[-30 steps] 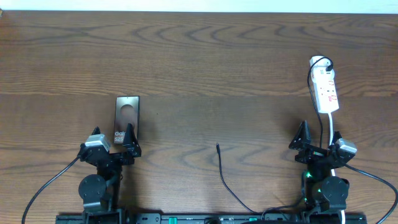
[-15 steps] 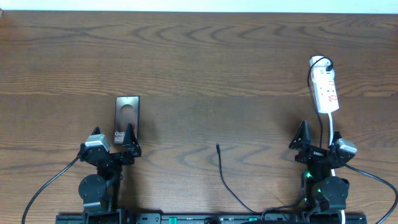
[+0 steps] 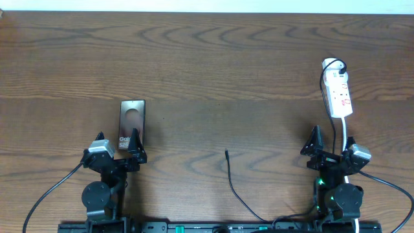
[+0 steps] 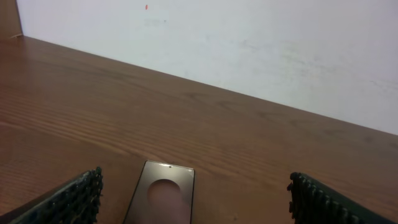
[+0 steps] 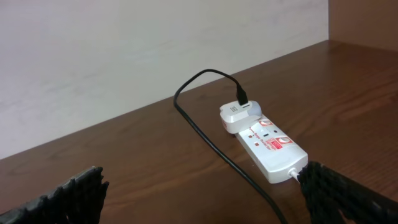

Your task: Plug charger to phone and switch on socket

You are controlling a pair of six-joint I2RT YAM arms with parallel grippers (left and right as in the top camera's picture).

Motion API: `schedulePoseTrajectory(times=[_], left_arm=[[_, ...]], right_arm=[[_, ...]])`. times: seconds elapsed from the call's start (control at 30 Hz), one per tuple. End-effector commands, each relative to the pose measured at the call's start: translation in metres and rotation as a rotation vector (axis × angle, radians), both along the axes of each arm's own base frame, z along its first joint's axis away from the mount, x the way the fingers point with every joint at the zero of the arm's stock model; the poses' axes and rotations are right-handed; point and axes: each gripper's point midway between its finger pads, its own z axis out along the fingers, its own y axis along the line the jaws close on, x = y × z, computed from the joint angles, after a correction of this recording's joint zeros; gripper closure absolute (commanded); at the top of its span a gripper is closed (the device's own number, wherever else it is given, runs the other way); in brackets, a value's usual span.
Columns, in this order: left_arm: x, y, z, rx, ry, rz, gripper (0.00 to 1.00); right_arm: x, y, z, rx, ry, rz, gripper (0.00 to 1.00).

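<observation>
The phone (image 3: pixel 132 122) is a silver-grey glossy slab lying flat just beyond my left gripper (image 3: pixel 118 147); it shows low in the left wrist view (image 4: pixel 160 199) between my spread fingers. The left gripper (image 4: pixel 193 208) is open and empty. The charger (image 3: pixel 234 183) is a thin black cable whose plug tip lies on the table at centre front. The socket (image 3: pixel 338 94) is a white power strip at the far right with a white adapter plugged in; it also shows in the right wrist view (image 5: pixel 268 145). My right gripper (image 3: pixel 333 149) is open and empty in front of it, as the right wrist view (image 5: pixel 199 199) shows.
The wooden table (image 3: pixel 213 71) ends at a white wall at the back. A black cable (image 5: pixel 211 143) loops from the adapter on the socket toward the front. A white cord (image 3: pixel 347 139) runs from the socket toward my right arm.
</observation>
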Motion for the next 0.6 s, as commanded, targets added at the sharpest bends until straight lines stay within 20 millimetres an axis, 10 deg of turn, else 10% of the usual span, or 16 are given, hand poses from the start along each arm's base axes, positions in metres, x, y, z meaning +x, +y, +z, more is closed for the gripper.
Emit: schedulePoseTrajectory(times=[0.0, 0.3, 0.57], left_arm=[[-0.001, -0.004, -0.014, 0.0, 0.044, -0.02, 0.06], [0.0, 0.002, -0.011, 0.005, 0.032, 0.013, 0.06], [-0.001, -0.013, 0.041, 0.013, -0.157, -0.074, 0.06]], right_arm=[[-0.001, -0.001, 0.001, -0.005, -0.003, -0.009, 0.01], [-0.001, -0.001, 0.001, -0.005, -0.003, -0.009, 0.01], [-0.001, -0.001, 0.001, -0.005, -0.003, -0.009, 0.01]])
